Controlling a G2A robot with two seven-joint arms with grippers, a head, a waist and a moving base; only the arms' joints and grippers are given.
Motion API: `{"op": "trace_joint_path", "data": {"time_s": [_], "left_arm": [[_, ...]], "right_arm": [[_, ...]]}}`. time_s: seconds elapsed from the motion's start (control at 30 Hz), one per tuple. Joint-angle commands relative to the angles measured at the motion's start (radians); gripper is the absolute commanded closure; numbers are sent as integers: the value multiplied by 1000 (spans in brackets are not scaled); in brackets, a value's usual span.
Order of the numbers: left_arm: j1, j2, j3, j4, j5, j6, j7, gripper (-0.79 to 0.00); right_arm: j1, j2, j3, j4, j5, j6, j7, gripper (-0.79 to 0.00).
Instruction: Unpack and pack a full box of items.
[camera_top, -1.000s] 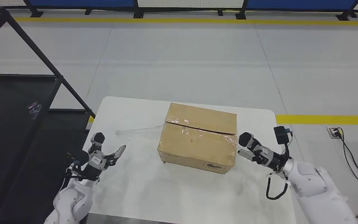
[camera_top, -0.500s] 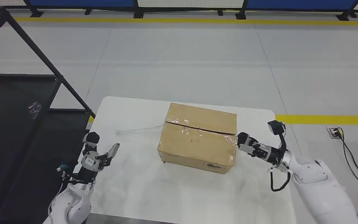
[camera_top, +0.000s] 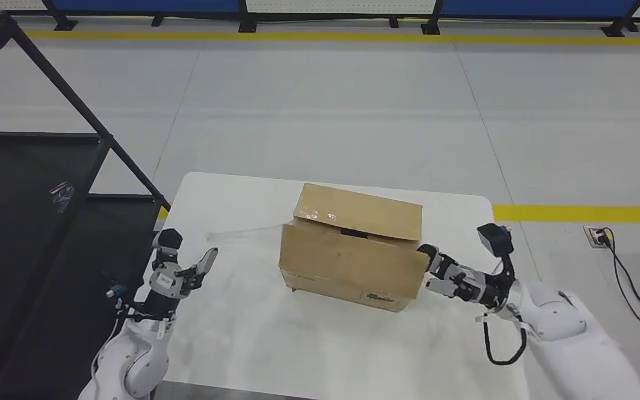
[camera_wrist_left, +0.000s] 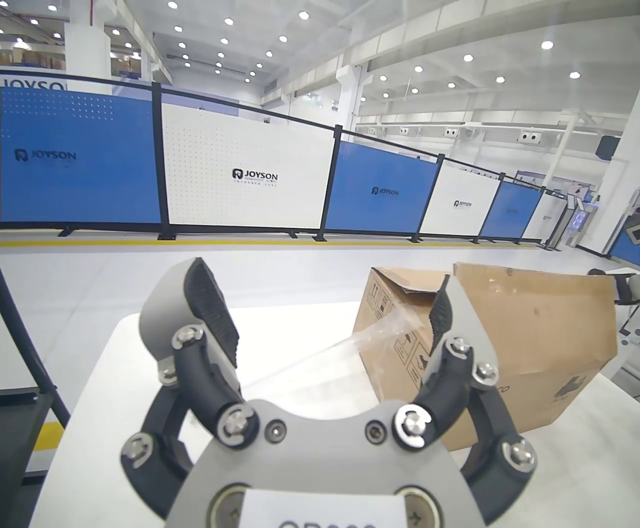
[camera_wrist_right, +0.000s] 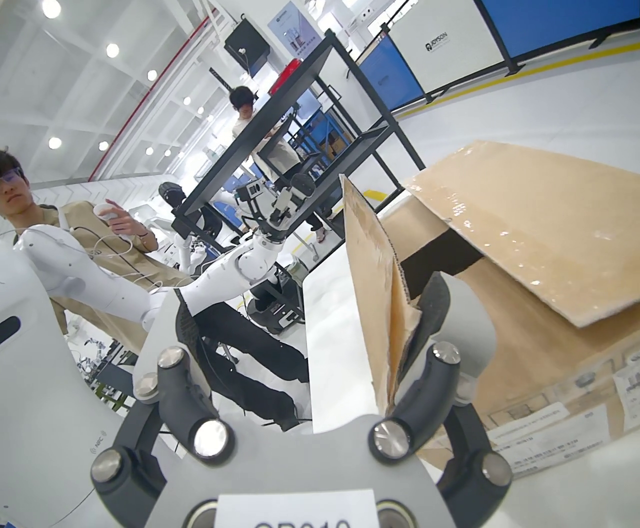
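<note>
Where one box (camera_top: 345, 262) rests, one table (camera_top: 240, 320), left gripper (camera_top: 190, 252), right gripper (camera_top: 428, 266)

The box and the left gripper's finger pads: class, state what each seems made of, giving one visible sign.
Box: corrugated cardboard, matt brown; the flap shows a fluted, layered edge. A glossy clear tape strip, probably plastic, trails from it. Left gripper pads: likely black rubber, matt and ribbed, though the look alone cannot settle it.

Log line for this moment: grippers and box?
left gripper open, above table, apart from box | right gripper open, astride end flap | top flap partly lifted
</note>
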Motion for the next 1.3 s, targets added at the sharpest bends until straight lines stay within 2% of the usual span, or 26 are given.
{"op": "trace_joint_path", "data": {"time_s": [0.0,0.1,0.23,0.53,0.83,1.0,1.27], "left_arm": [[-7,-1,4,4,-3,2,-3,-785],[-19,-2,13,14,29,23,-27,-785],[-47,-6,51,56,112,96,-72,-785],[-128,-22,173,173,231,117,-125,-785],[-190,-39,265,234,290,132,-134,-785],[-203,-45,286,239,299,131,-135,-785],[-210,-46,300,231,320,109,-129,-785]], "right_arm": [[-17,14,2,-40,8,0,0,-785],[-40,34,-2,-95,19,0,0,-785],[-59,63,-21,-154,11,0,0,-785],[-71,131,-103,-214,-79,0,0,-785],[-40,189,-199,-216,-129,0,0,-785],[-9,206,-247,-165,-138,0,0,-785],[56,207,-327,-120,-128,0,0,-785]]}}
